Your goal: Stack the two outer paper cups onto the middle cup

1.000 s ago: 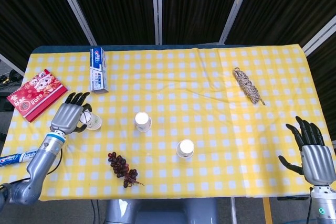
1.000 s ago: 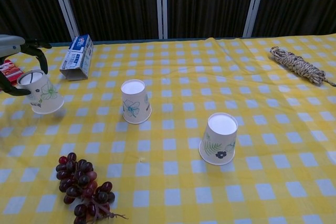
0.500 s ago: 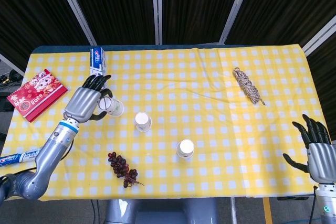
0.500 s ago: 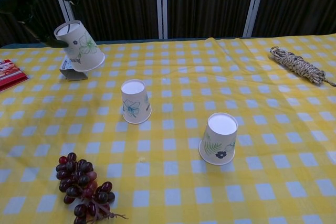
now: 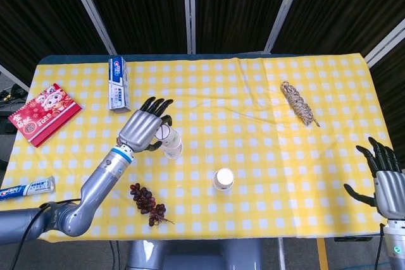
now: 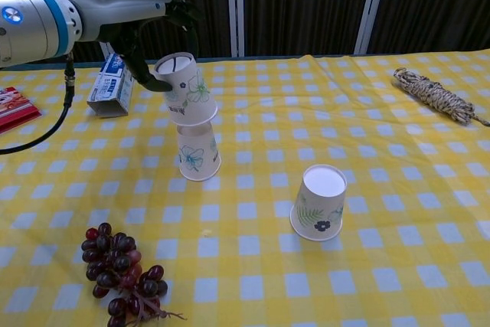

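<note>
Head view: my left hand [image 5: 143,131] grips a paper cup [image 5: 167,135], upside down and tilted, right over the middle cup [image 5: 173,150]; from this angle the two overlap and I can't tell whether they touch. Third cup [image 5: 223,179] sits inverted on the table [image 5: 253,112], apart to the right and nearer me. My right hand [image 5: 387,184] is at the table's right edge, fingers spread, nothing in it. Also on the yellow check cloth: toothpaste box [image 5: 118,83], red packet [image 5: 43,113], toothpaste tube [image 5: 24,188], grapes [image 5: 147,203], rope bundle [image 5: 299,104].

Chest view: held cup [image 6: 184,89] is tipped, its rim just above or on the base of the middle cup [image 6: 197,152]; not seated down over it. My left hand's fingers [image 6: 138,55] wrap the cup's upper part from the left. Third cup [image 6: 319,202] stands alone to the right front. Grapes [image 6: 122,269] front left, toothpaste box [image 6: 112,84] behind the hand, rope bundle [image 6: 434,94] far right. Right hand out of this view.
</note>
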{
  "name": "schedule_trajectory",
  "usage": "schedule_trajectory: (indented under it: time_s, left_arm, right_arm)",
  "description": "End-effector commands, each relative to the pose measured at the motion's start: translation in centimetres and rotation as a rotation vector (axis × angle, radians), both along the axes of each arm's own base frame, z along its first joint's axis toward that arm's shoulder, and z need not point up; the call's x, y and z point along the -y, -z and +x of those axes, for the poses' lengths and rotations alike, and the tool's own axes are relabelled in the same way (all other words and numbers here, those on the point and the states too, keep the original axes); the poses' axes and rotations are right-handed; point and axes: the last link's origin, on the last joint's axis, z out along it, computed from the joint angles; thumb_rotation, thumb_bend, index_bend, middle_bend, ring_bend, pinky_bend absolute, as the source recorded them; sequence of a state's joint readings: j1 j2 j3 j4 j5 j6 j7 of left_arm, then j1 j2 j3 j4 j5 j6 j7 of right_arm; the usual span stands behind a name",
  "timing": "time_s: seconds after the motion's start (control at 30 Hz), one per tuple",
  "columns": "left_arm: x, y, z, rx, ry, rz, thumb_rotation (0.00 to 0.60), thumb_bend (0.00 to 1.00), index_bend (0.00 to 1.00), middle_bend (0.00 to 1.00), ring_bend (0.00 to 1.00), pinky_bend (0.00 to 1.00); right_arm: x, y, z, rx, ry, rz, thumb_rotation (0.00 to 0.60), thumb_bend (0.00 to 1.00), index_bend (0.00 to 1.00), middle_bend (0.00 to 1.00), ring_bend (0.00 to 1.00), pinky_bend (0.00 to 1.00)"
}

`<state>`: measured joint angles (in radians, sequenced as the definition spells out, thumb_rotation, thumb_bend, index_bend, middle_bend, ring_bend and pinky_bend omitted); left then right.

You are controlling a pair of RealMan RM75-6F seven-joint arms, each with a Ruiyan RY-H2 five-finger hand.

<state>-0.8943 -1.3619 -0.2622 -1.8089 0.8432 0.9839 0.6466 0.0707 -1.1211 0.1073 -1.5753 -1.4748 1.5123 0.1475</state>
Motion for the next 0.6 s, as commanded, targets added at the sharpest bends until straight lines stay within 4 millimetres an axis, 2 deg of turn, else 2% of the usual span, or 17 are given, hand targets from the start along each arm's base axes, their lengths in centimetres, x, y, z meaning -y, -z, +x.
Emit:
schedule_trajectory:
  time_s: [0.03, 0.6]
  left_arm:
    - [-0.21, 0.63, 0.34, -0.013, -0.002, 0.001, 0.600, 0.31, 0.40, 0.00, 0.00, 0.00]
    - [-0.28, 1.50, 0.35, -0.054, -0.020, -0.019, 0.600, 0.31, 0.39, 0.00, 0.00, 0.00]
  right_arm:
    - [0.04, -0.13, -0.08, 0.002, 0.002, -0.002, 0.600, 0.06, 0.19, 0.00, 0.00, 0.00]
    - [0.06, -0.11, -0.14, 0.002, 0.008, -0.001, 0.600, 0.06, 0.19, 0.00, 0.00, 0.00]
